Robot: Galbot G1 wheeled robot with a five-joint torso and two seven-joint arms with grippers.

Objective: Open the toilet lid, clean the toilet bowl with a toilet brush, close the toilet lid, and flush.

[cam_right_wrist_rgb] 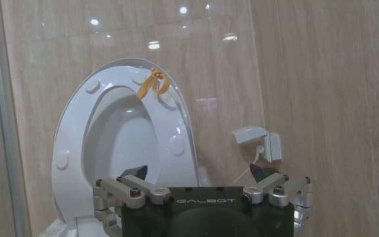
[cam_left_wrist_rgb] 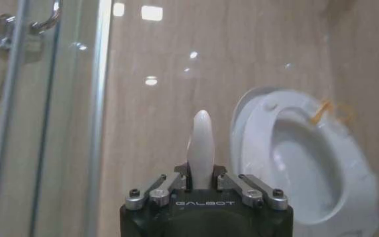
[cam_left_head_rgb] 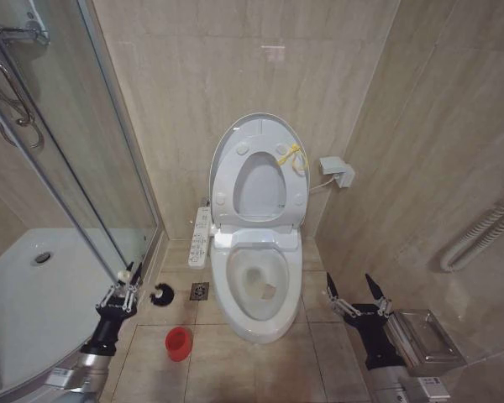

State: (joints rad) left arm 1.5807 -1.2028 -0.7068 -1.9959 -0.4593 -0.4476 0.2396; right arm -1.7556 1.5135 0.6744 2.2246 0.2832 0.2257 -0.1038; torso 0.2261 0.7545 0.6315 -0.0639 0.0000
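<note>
Large smooth white plastic toilet lid [cam_left_head_rgb: 259, 134] stood raised, centre frame, above the white glossy ceramic toilet bowl [cam_left_head_rgb: 256, 315]. Lower left, left pincer [cam_left_head_rgb: 127, 275] clenched the thin white stick toilet brush [cam_left_wrist_rgb: 201, 148] handle: light, stiff, slippery, so grip low. Lower right, right pincer [cam_left_head_rgb: 354, 291] hung released.

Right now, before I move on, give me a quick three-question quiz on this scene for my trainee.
1. True or false: the large white plastic oval toilet lid is raised against the wall.
2. Which gripper holds the thin white toilet brush handle? A) left B) right C) neither
3. Fill in: the small round red holder stands on the floor to the robot's ____ of the white ceramic toilet bowl.

Key: 1 true; 2 A, the left gripper; 3 left.
</note>
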